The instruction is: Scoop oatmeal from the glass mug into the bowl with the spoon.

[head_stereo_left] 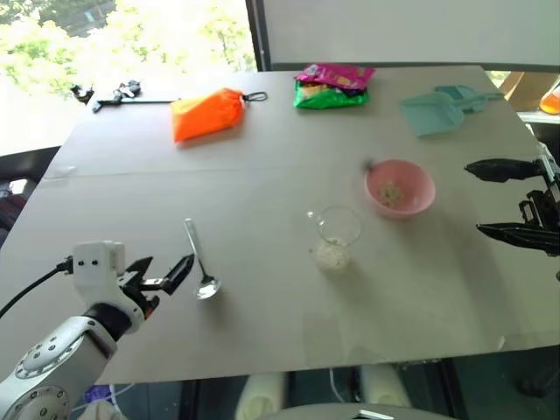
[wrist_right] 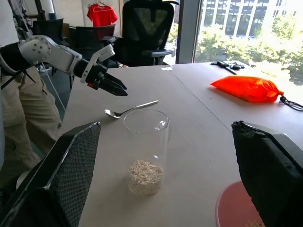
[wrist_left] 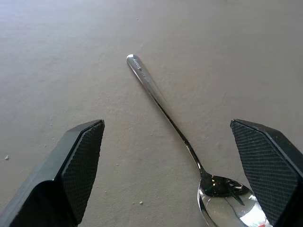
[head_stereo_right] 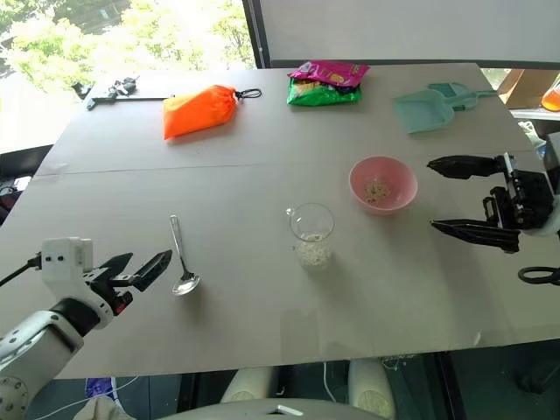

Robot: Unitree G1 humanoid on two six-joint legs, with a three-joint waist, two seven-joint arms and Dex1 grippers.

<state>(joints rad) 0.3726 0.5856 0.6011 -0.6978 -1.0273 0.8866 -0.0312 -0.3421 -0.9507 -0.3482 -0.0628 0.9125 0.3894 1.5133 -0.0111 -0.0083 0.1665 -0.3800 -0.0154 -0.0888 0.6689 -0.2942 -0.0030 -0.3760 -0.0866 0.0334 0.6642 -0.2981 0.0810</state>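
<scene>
The silver spoon (head_stereo_left: 199, 259) lies flat on the grey table, bowl end toward the near edge. My left gripper (head_stereo_left: 160, 272) hovers open just left of the spoon's bowl; in the left wrist view the spoon (wrist_left: 176, 130) lies between the spread fingers, untouched. The glass mug (head_stereo_left: 335, 236) stands mid-table with pale oatmeal (head_stereo_left: 332, 255) at its bottom. Right of it and a little farther back sits the pink bowl (head_stereo_left: 400, 187), a few flakes inside. My right gripper (head_stereo_left: 500, 199) is open at the table's right edge, pointing left toward the mug (wrist_right: 145, 150) and the bowl (wrist_right: 236, 209).
Along the far side of the table lie an orange pouch (head_stereo_left: 206, 113), a green and pink snack packet (head_stereo_left: 332, 86), a teal plastic scoop (head_stereo_left: 439, 108) and a black tool (head_stereo_left: 109, 94). In the right wrist view, chairs (wrist_right: 142, 33) stand past the table's end.
</scene>
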